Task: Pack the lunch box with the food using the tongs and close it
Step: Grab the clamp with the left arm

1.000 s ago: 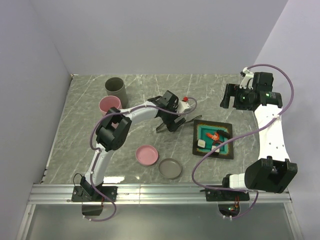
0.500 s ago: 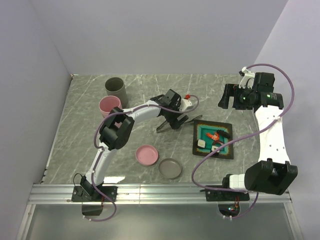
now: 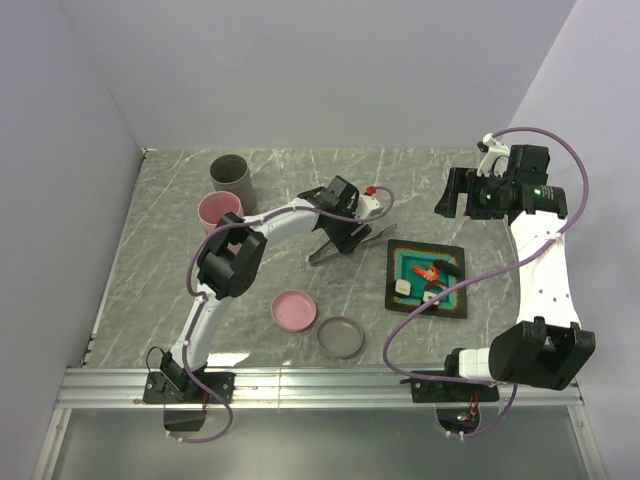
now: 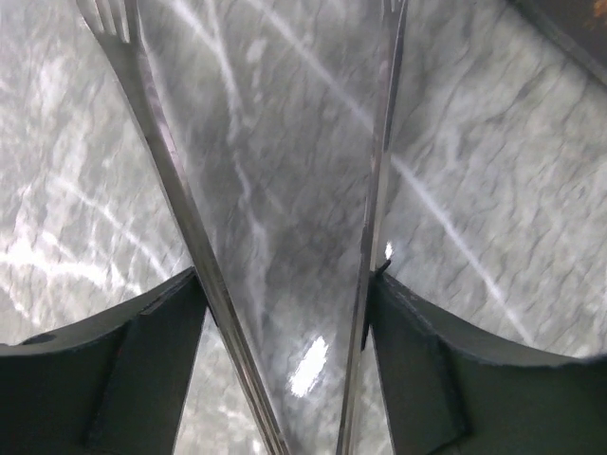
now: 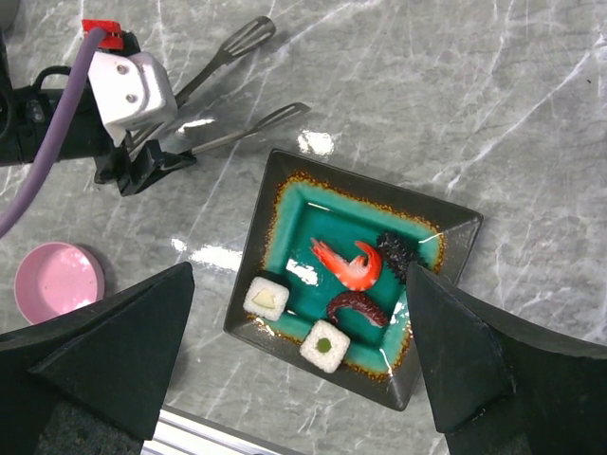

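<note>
Surroundings: plate (image 3: 393, 285) is seen at 4 o'clock of tongs (image 3: 322, 256).
Left gripper (image 4: 285, 303): tongs are clasped; hinge is hidden.
Right gripper (image 5: 296, 284): held agape, empty.

The top camera looks down from above and behind the arm bases, taking in the whole table (image 3: 160, 250). The left wrist camera faces down, very close on the tongs (image 4: 180, 209). The right wrist camera looks down from higher, sharing tongs and plate (image 5: 263, 237) with the top view.
</note>
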{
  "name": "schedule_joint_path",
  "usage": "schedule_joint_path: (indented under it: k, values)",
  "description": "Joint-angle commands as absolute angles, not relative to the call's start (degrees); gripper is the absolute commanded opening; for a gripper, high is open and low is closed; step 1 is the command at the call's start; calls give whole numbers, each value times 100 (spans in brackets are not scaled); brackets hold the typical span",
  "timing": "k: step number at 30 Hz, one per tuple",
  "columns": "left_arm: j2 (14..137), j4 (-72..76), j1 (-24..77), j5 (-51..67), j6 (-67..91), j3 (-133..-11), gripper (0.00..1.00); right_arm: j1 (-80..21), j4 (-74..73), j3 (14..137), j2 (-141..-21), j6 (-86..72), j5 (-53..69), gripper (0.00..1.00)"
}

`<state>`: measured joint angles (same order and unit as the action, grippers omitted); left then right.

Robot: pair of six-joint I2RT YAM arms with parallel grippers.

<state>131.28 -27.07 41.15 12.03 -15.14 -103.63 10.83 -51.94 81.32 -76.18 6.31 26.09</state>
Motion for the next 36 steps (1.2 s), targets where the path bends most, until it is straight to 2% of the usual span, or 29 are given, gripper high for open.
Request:
schedule_joint_path:
  k: [1,7,24,36]
  values:
    - [12929,-3348,3990,1186,-1511,-10389,75,1142,-5159,8244,-7427,686,2698,99]
    - [12771,-3173,3990,1248,-1556,-9907,86,1151,-5159,8218,-7383,703,2681,99]
    - [12876,-3435,3990,1538,-2091,-9790,95,1178,-5159,8209,-7392,677,2654,100]
    - [12938,-3612,3789,1468,-1591,-10353,77,1186,-5124,8200,-7392,642,2549,100]
